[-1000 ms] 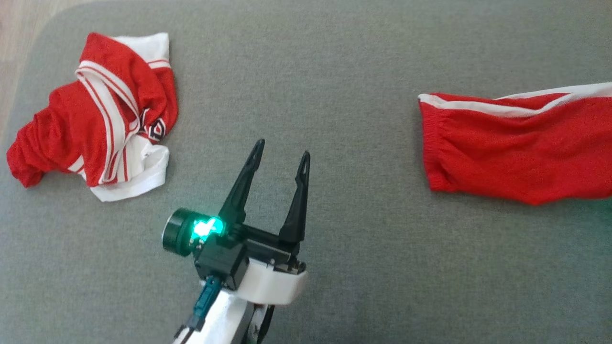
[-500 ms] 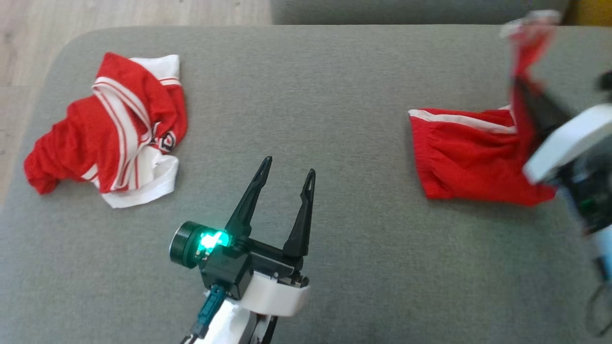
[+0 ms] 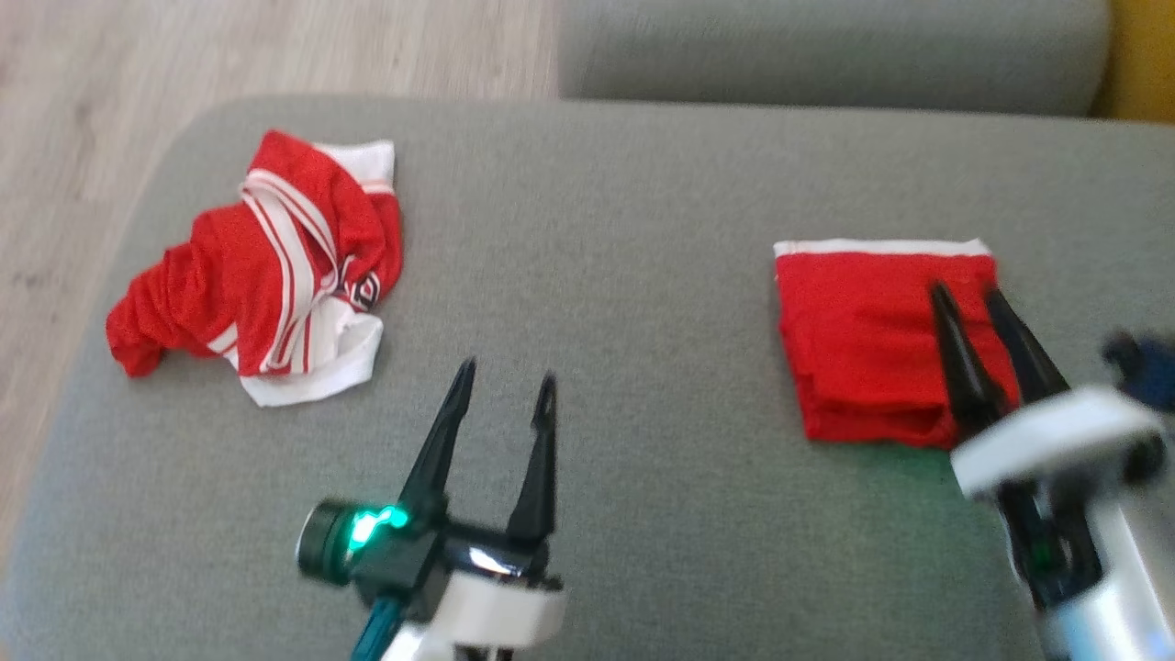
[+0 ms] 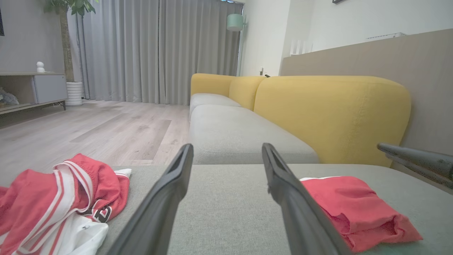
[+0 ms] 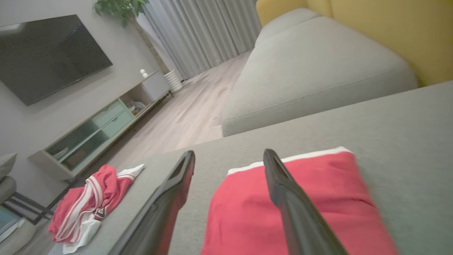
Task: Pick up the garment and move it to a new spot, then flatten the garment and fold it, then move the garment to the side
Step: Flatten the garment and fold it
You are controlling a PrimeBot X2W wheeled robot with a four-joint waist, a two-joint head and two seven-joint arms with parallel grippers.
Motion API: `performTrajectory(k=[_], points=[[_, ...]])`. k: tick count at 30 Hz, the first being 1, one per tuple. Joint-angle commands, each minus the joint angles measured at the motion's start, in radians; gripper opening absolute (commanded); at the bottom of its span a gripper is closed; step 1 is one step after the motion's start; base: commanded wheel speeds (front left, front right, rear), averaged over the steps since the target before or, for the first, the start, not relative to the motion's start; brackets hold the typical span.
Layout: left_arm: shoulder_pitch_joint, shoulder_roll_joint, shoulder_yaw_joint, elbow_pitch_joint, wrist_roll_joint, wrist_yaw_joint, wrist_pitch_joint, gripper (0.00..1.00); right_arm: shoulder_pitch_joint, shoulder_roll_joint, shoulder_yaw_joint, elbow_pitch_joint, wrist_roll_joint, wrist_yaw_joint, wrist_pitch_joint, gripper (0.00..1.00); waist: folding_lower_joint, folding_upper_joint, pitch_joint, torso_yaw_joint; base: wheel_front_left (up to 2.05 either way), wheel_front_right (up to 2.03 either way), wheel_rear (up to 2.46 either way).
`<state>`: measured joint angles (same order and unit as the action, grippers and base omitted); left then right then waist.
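1. Garments, count two, are both lying on the grey cushion [image 3: 643, 275]: one folded red garment [image 3: 872, 340] and one crumpled red-and-white garment [image 3: 266, 275]. They are sitting well apart, at opposite ends.
2. Grippers, count two, are each showing two long dark fingers.
3. The left gripper [image 3: 508, 372] is hanging over bare cushion between the two garments, nearer the crumpled one. Its fingers are pointing away from the robot and standing spread, with nothing between them.
4. The right gripper [image 3: 964, 292] is reaching in from the lower right, with its fingers slanting over the right part of the folded red garment. Its fingers are spread and gripping no cloth; whether they are touching the fabric cannot be told.
5. The folded red garment is lying on the right side of the cushion as a compact, roughly square stack. A white band is running along its far edge, and layered folds are showing at its near edge.
6. The crumpled red-and-white garment is lying bunched near the cushion's left edge, beside the wooden floor [image 3: 92, 138], with white stripes and a white hem showing.
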<state>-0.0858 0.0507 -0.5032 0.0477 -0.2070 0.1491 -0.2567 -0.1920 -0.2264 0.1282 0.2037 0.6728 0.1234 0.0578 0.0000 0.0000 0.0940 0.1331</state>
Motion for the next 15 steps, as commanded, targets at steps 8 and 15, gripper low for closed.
performTrajectory(k=[8, 15], points=[[0.164, 0.0, 0.149, -0.039, -0.03, 0.003, -0.005, 1.0, 0.237, 0.023, 0.0, 0.004, -0.096, 0.007, -0.168, 1.0, 0.0, 0.0, -0.148, -0.039, 0.0, 0.0, 0.0], [0.263, 0.002, 0.237, -0.009, 0.028, -0.005, -0.005, 1.0, 0.315, 0.006, 0.036, 0.078, -0.314, 0.007, -0.317, 1.0, 0.0, 0.0, -0.214, -0.052, 0.0, 0.0, 0.0]])
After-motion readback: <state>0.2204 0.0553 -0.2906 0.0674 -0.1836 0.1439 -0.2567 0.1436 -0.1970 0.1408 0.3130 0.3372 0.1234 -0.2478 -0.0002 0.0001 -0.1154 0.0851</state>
